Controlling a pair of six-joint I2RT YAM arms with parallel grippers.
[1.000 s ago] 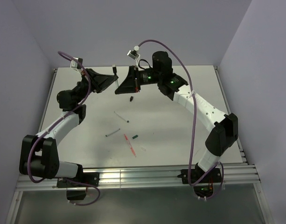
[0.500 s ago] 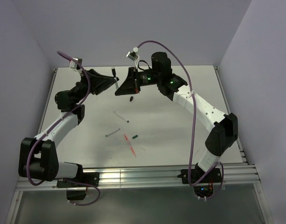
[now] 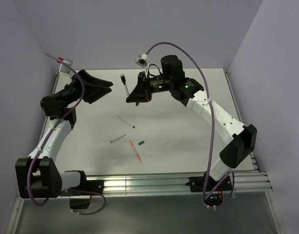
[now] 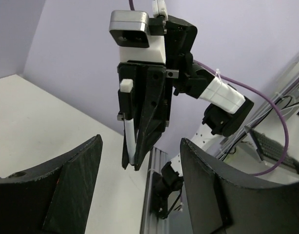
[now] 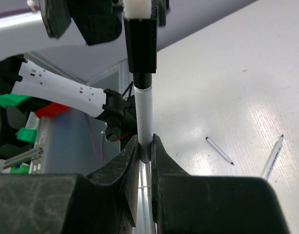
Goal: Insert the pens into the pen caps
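R gripper (image 5: pixel 145 148) clamps shut on a white pen (image 5: pixel 143 114) w/ black cap (image 5: pixel 140 46) fitted, aloft over the far side of the table (image 3: pixel 198 97). L gripper (image 3: pixel 106 89) gapes wide, empty, facing it. Mid-table, well apart from both: grey pen (image 3: pixel 126 121), second grey pen (image 3: pixel 118 138), red pen (image 3: pixel 135 151), green cap (image 3: pixel 141 143).

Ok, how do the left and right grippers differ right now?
The left gripper is open with nothing in it; the right gripper is shut on a white pen that has a black cap on its upper end. The left gripper sits over the far-left part of the table; the right is near the far middle. Both are raised off the table, facing each other.
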